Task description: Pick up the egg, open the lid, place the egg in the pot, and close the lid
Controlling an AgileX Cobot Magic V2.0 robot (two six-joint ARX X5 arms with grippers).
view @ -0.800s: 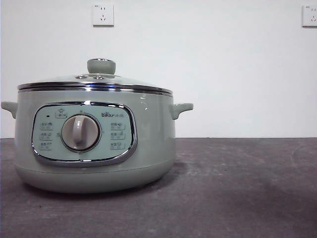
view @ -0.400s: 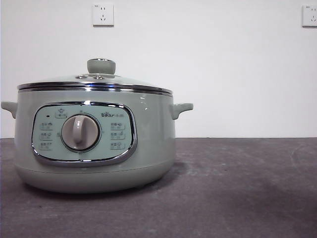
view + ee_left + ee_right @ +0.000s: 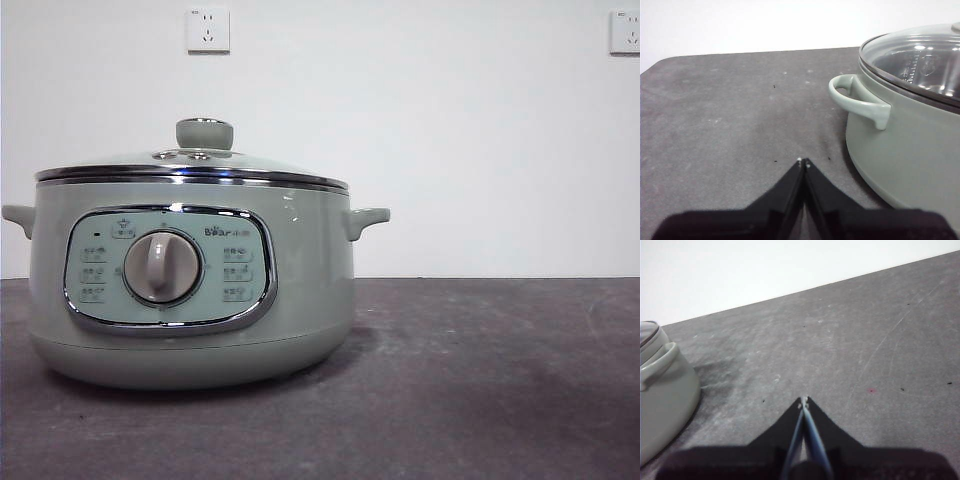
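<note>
The pale sage-green pot (image 3: 190, 290) stands on the left of the dark table in the front view. The glass lid (image 3: 192, 165) with its chrome rim and green knob (image 3: 204, 133) sits shut on it. The egg is not in view. My left gripper (image 3: 803, 162) is shut and empty, low over the table beside the pot's side handle (image 3: 856, 97); the lid (image 3: 920, 60) shows there too. My right gripper (image 3: 804, 401) is shut and empty over bare table, with the pot (image 3: 662, 390) off to one side. Neither gripper shows in the front view.
The dark grey table (image 3: 480, 380) stretches to the right of the pot. A white wall stands behind, with two sockets (image 3: 208, 30) high up. A small red speck (image 3: 871, 390) lies on the table in the right wrist view.
</note>
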